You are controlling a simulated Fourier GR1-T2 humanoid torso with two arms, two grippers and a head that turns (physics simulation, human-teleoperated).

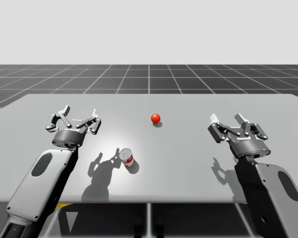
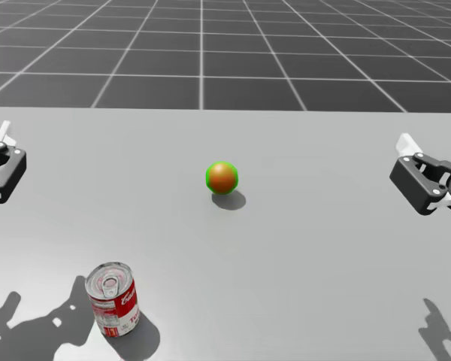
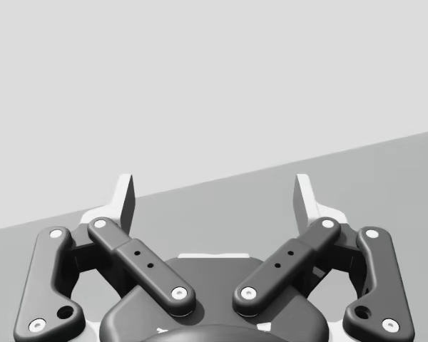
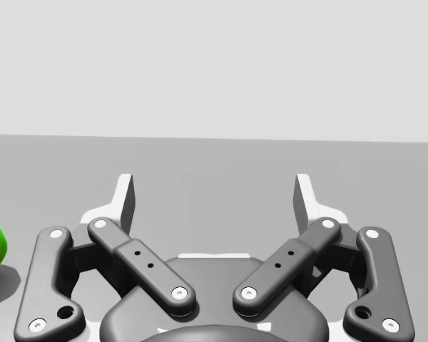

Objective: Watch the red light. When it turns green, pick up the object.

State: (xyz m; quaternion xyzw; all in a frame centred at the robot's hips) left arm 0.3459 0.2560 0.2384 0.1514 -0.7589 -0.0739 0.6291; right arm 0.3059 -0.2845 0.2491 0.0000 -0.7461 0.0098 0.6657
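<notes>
Grey table [image 1: 188, 163] carries two things: upright red-and-white can [image 1: 126, 156], right of left gripper [image 1: 80, 112] and nearer me; ball light [image 1: 155, 118], well left of right gripper [image 1: 226, 119], roughly level with it.

The only print is sitting on the red and white can [image 2: 113, 299]. A label [image 2: 125, 302] is wrapping round its side, red on the upper band and white on the lower. In the head view, white cursive lettering is running across the red band and curving out of sight round the side, so only part of it is showing and no word is reading clearly. In the high view the label is showing as red and white bands, its lettering too small to make out.
</notes>
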